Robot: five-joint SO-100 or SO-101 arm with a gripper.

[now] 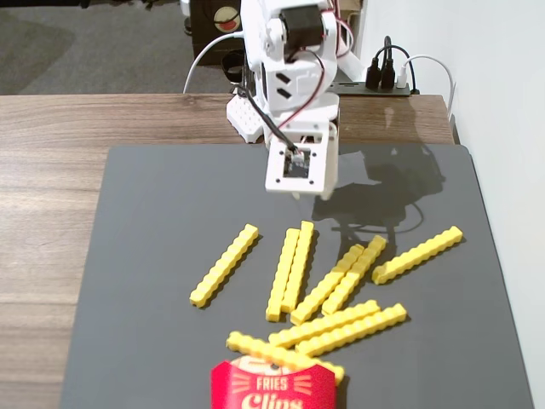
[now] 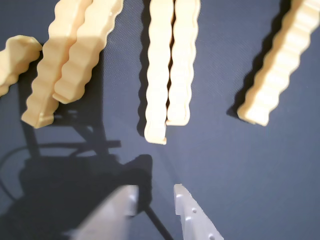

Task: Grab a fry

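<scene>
Several bright-yellow crinkle-cut fries lie scattered on the dark grey mat (image 1: 136, 256). A pair of fries (image 1: 290, 268) lies side by side near the middle; in the wrist view that pair (image 2: 167, 65) points toward my gripper. My white gripper (image 1: 313, 194) hovers above the mat just behind that pair, a little short of its near ends. In the wrist view the gripper (image 2: 155, 196) is open with a small gap and holds nothing; its two white fingertips (image 2: 186, 205) show at the bottom edge. More fries show left (image 2: 70, 55) and right (image 2: 280, 65).
A red "FRIES" carton (image 1: 274, 388) stands at the mat's front edge with a fry (image 1: 281, 354) lying on it. The mat rests on a wooden table (image 1: 51, 170). A power strip with plugs (image 1: 383, 81) and cables sit behind the arm; a white wall is at right.
</scene>
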